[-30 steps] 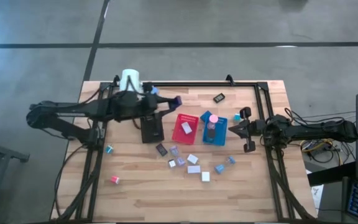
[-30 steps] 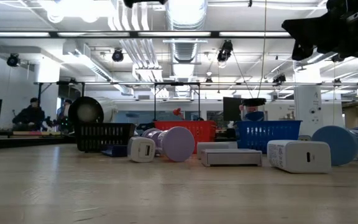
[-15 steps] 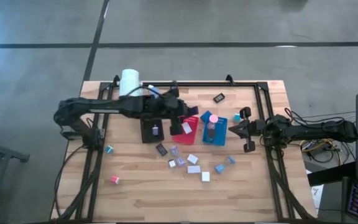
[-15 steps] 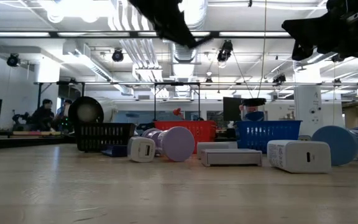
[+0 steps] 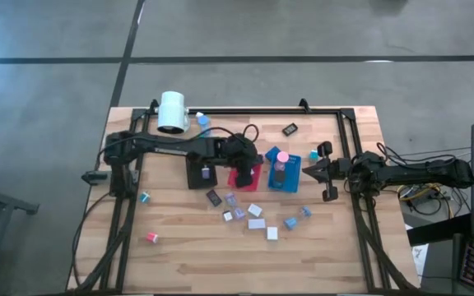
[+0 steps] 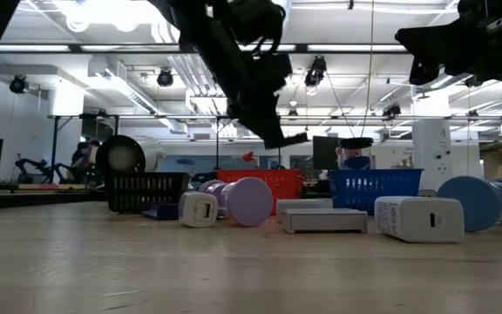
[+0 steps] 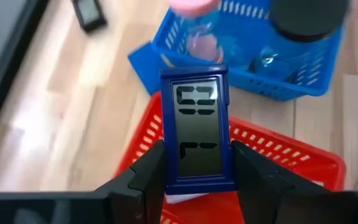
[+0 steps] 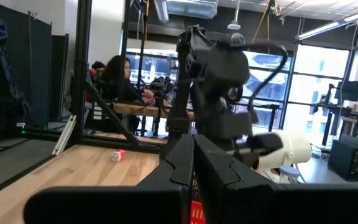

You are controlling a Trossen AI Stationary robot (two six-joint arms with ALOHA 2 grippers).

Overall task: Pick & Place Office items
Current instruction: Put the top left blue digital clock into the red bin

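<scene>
Above the red tray (image 7: 278,155) near the middle of the tabletop (image 5: 188,247), the left end effector (image 7: 194,168) grips a blue-framed digital clock (image 7: 196,134) upright, long axis running away from the wrist, tray directly beneath; display segments give no legible digits. Right end effector (image 5: 329,170), fingers together, waits at the right edge, farther off
</scene>
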